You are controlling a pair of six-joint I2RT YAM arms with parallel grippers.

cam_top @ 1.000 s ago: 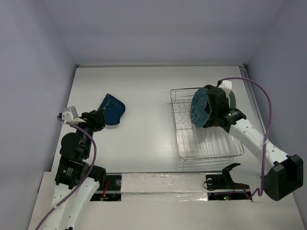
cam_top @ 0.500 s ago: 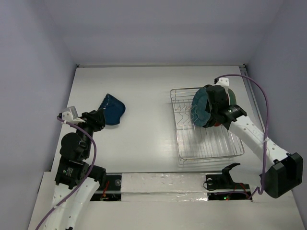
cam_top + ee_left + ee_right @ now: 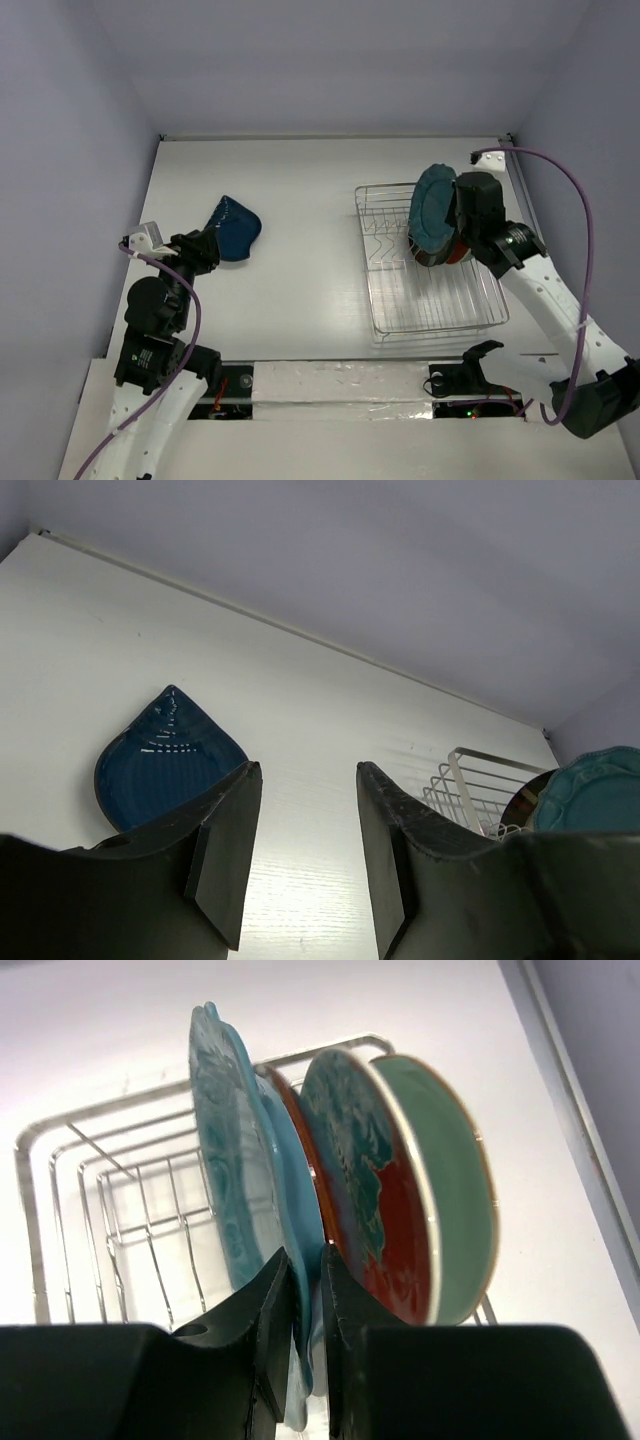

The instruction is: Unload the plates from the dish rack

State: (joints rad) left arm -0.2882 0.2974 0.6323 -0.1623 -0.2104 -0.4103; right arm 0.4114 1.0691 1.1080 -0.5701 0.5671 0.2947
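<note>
right gripper is pinching the rim of the teal plate, holding it upright over the dish rack | green-and-red plate is standing just beside it | left gripper is hanging open, empty | blue plate is lying on the desk, well apart from the rack

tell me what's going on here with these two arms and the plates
The right gripper is clamped on the rim of the glossy teal plate, which stands on edge at the far end of the silver wire dish rack. A red plate with a green pattern stands just beside it in the rack. The dark blue glossy plate already lies on the white table at the left, with the left gripper open near it, holding nothing.
</note>
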